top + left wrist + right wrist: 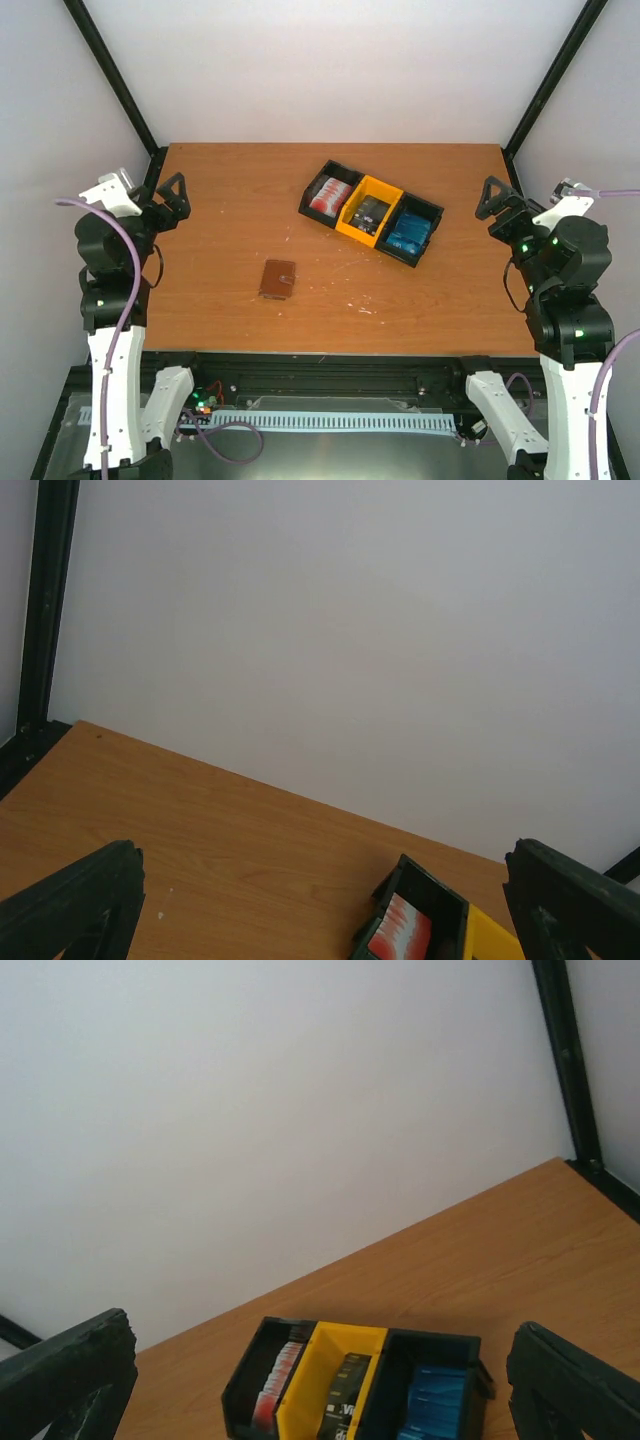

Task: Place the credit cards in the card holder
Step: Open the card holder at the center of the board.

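The brown card holder [278, 279] lies shut on the wooden table, left of centre. The credit cards stand in stacks inside three joined bins: red-and-white ones [331, 193] [403, 930] [275, 1385], dark ones [368, 214] [345, 1405] and blue ones [409, 232] [435, 1405]. My left gripper [172, 195] [320, 920] hovers open over the table's left edge, holding nothing. At the right edge my right gripper [492, 197] [320, 1390] is open and empty too, facing the bins. Both are far from the cards and the card holder.
The row of bins runs diagonally at the back centre: a black bin [322, 186], a yellow bin [383, 190] and another black bin [432, 212]. Black frame posts [118, 75] [553, 78] and white walls close in the table's sides and back.
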You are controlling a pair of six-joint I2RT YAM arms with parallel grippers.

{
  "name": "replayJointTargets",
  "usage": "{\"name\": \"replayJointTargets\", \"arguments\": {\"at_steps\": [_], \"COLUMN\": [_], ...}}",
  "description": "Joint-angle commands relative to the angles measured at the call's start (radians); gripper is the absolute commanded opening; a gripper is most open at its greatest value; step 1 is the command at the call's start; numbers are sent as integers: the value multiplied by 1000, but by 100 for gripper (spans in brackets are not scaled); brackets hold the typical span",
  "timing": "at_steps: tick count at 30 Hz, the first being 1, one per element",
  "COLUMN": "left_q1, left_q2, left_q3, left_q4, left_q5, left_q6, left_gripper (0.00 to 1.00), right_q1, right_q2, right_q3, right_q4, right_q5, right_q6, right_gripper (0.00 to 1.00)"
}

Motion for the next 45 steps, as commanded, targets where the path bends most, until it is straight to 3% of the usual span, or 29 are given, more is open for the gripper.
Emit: {"name": "replayJointTargets", "arguments": {"at_steps": [1,6,12,15,19,26,33,38,45], "left_q1": [25,33,36,32,6,-126,-232,-252,-255], "left_q2": [0,14,84,149,202,398,539,621,717], "left_q3": [-9,-72,-259,-331,-365,-396,-443,-427,-422], "left_q4": [17,65,313,334,227,110,129,155,162], "left_q5": [37,145,542,625,585,453,391,345,365], "left_q6": [-83,-154,-287,-321,-294,-274,-270,-261,-253], "left_gripper": [100,100,100,100,100,99,83,70,62], "right_q1": [-22,-28,-29,-21,48,295,481,577,680], "right_q2": [-14,-16,48,90,150,298,467,603,810], "right_q3": [-27,-71,-206,-275,-336,-381,-357,-330,-239], "right_q4": [56,114,206,238,266,250,223,212,223], "right_q5": [-119,-346,-611,-661,-665,-475,-345,-302,-266], "right_q6": [16,-37,-1,18,32,64,78,81,114], "right_gripper": [100,100,100,100,100,96,91,80,66]}}
